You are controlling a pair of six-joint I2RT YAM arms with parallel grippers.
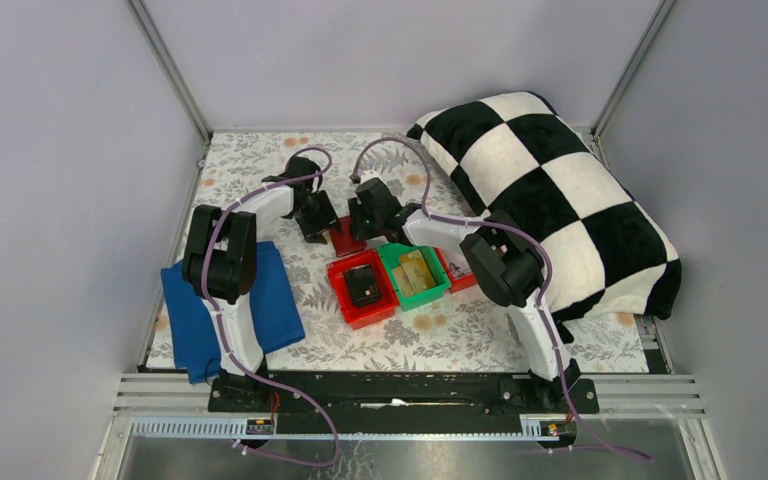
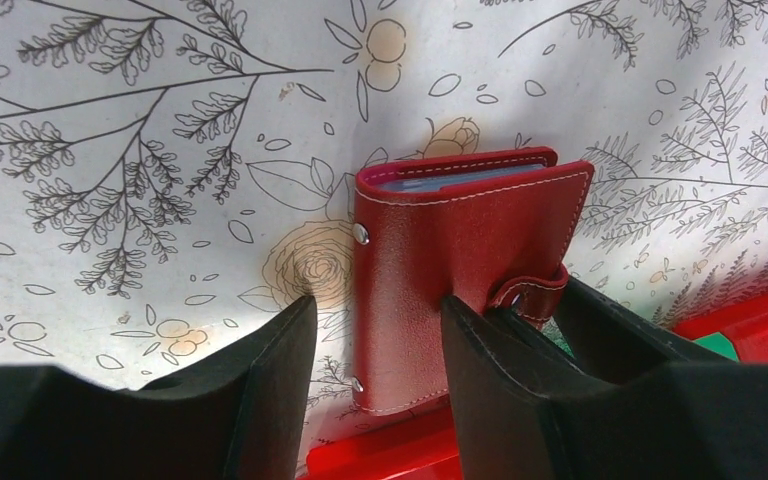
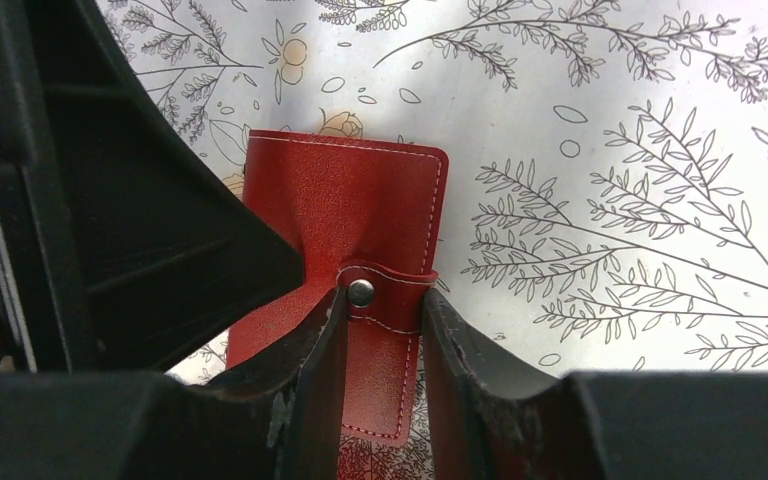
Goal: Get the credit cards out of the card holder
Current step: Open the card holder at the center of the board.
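Observation:
The card holder (image 1: 345, 238), a dark red folding wallet, lies closed on the floral cloth between both grippers. Its strap tab (image 3: 388, 297) is snapped over the edge. My right gripper (image 3: 384, 295) has a finger against each side of that strap. My left gripper (image 2: 378, 300) stands open over the card holder (image 2: 460, 260). Its right finger (image 2: 490, 370) rests on the cover, and its left finger (image 2: 260, 380) stays clear of the spine. The credit cards are hidden inside; only a pale blue strip (image 2: 450, 177) shows at the far edge.
A red bin (image 1: 340, 292) holding a black boxy object (image 1: 363, 285) sits just in front of the holder. Beside it is a green bin (image 1: 438, 282) with yellow-tan items. A blue cloth (image 1: 270, 300) lies at the left, and a checkered pillow (image 1: 550, 190) fills the right.

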